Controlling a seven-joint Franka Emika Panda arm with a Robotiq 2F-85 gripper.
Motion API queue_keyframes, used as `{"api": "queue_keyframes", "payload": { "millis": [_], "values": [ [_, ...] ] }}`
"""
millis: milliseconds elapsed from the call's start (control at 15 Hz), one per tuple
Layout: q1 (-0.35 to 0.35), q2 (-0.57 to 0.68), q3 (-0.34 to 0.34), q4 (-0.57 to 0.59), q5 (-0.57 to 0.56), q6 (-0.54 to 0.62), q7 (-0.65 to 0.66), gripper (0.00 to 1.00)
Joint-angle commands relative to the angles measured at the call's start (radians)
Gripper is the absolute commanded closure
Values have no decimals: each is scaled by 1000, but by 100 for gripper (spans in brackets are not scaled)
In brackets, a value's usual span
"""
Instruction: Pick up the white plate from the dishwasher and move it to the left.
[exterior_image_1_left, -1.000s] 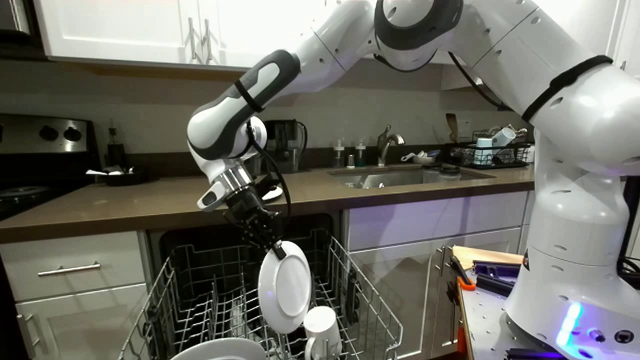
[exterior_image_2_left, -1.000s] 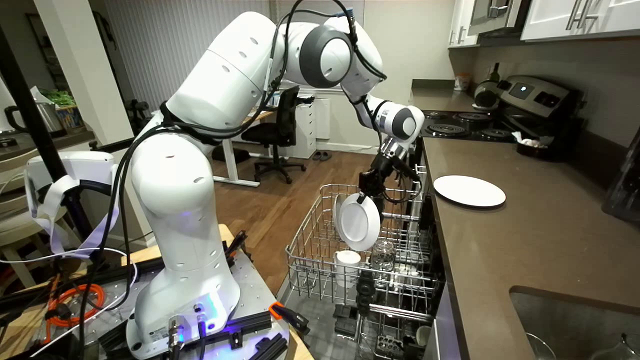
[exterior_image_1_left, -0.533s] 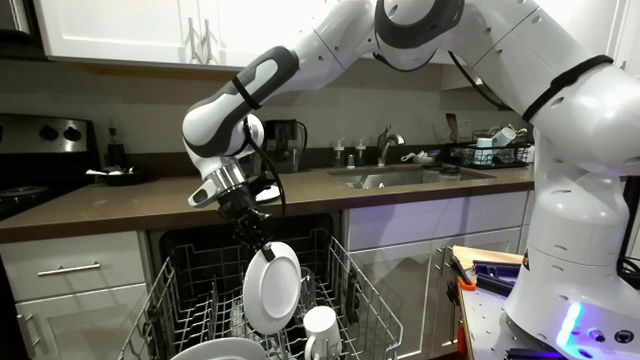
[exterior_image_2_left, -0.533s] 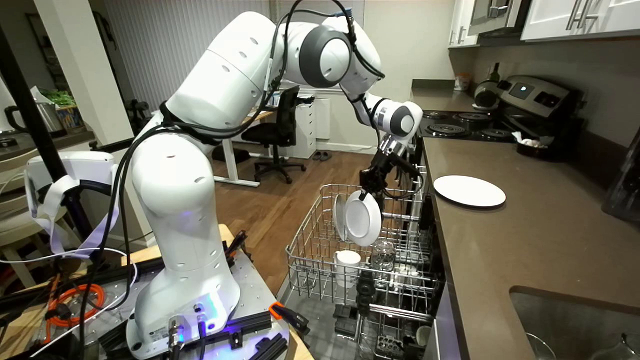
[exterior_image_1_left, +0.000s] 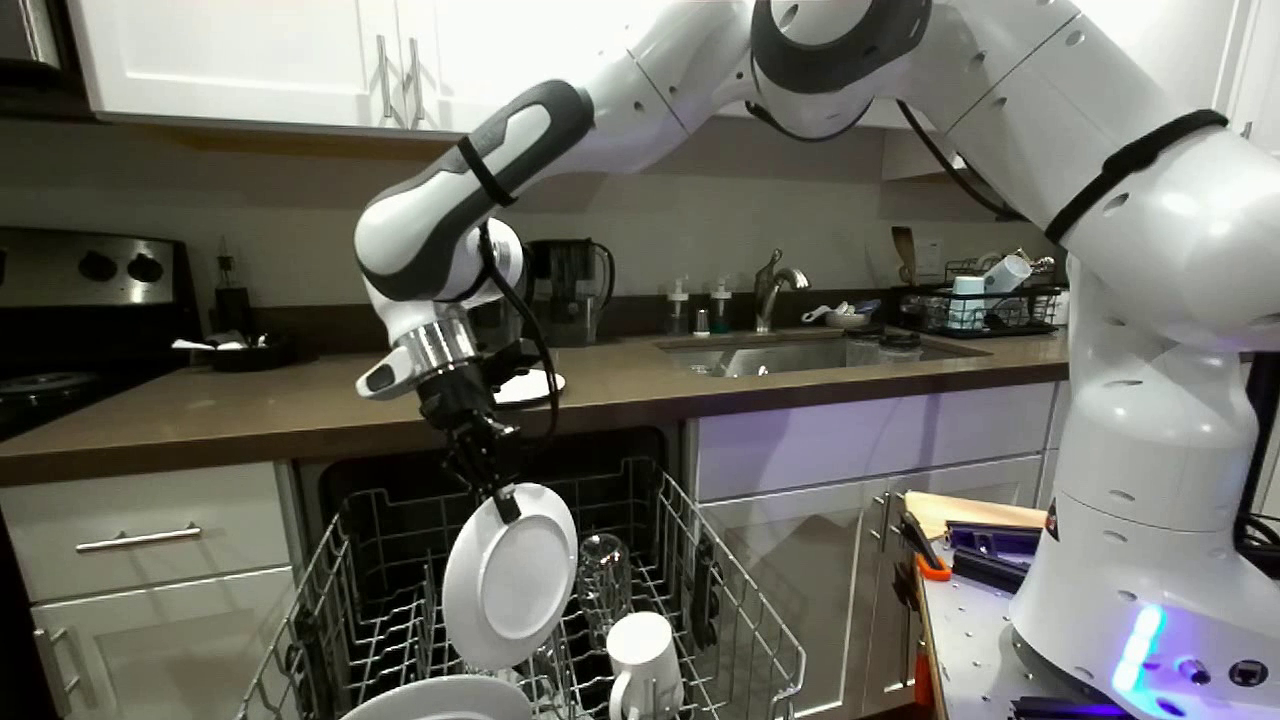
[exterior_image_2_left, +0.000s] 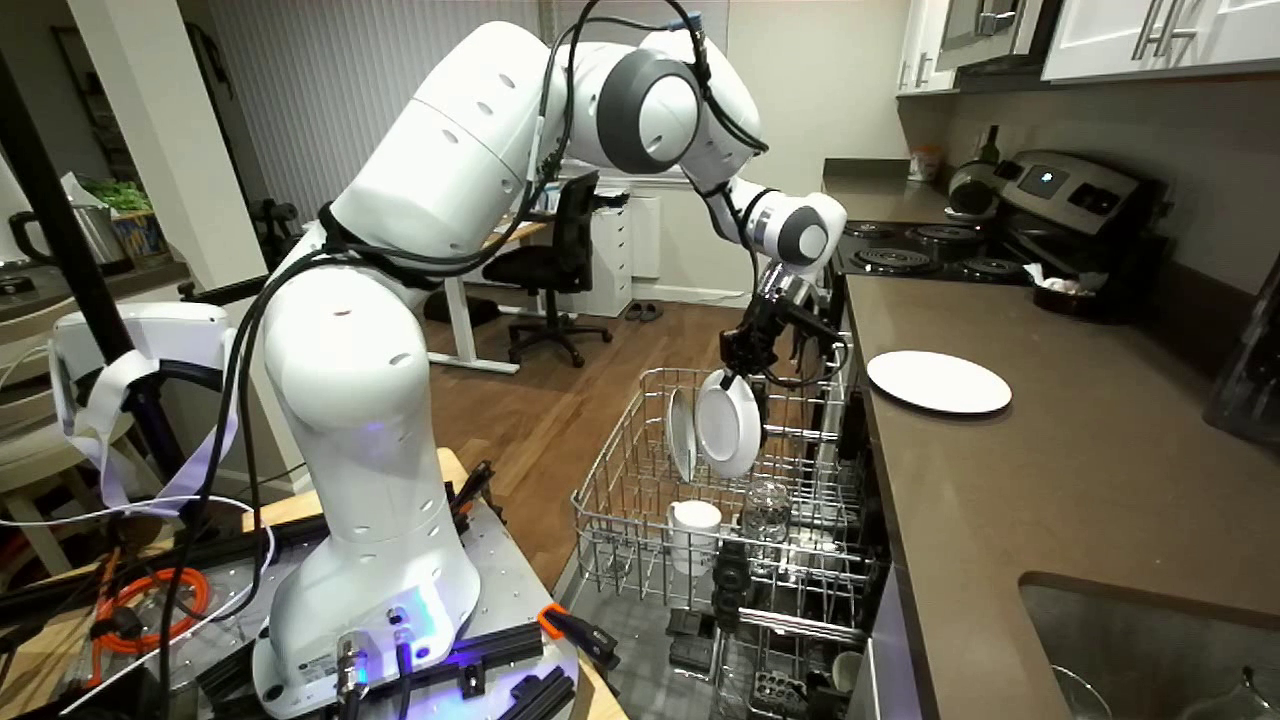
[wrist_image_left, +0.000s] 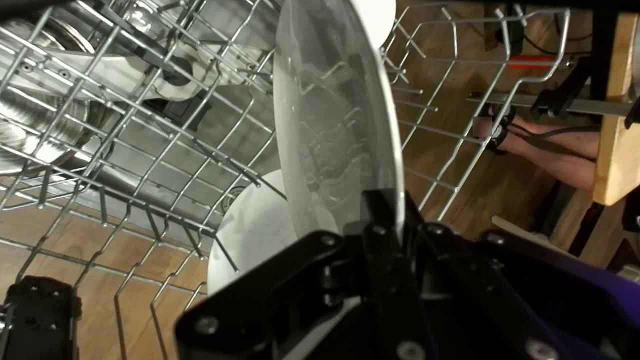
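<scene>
The tool (exterior_image_1_left: 505, 508) pinches the white plate (exterior_image_1_left: 515, 590) by its rim (exterior_image_1_left: 535, 501), sensible since it looks stiff, slippery and breakable

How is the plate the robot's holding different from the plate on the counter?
The held plate tilts steeply; the counter plate lies flat. The held plate is pinched by the gripper; the counter plate isn't held. The held plate shows an inner ring; the counter plate looks plain. Both are white and round.
</scene>
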Motion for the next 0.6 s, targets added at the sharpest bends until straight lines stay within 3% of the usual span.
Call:
{"api": "queue_keyframes", "payload": {
  "millis": [0,133,267,533],
  "values": [
    [-9,-37,9,-17,54,65,69,98],
    [-10,-42,11,-28,75,116,91,98],
    [-5,0,8,3,46,91,59,93],
    [-6,13,8,3,45,90,59,93]
  ]
}}
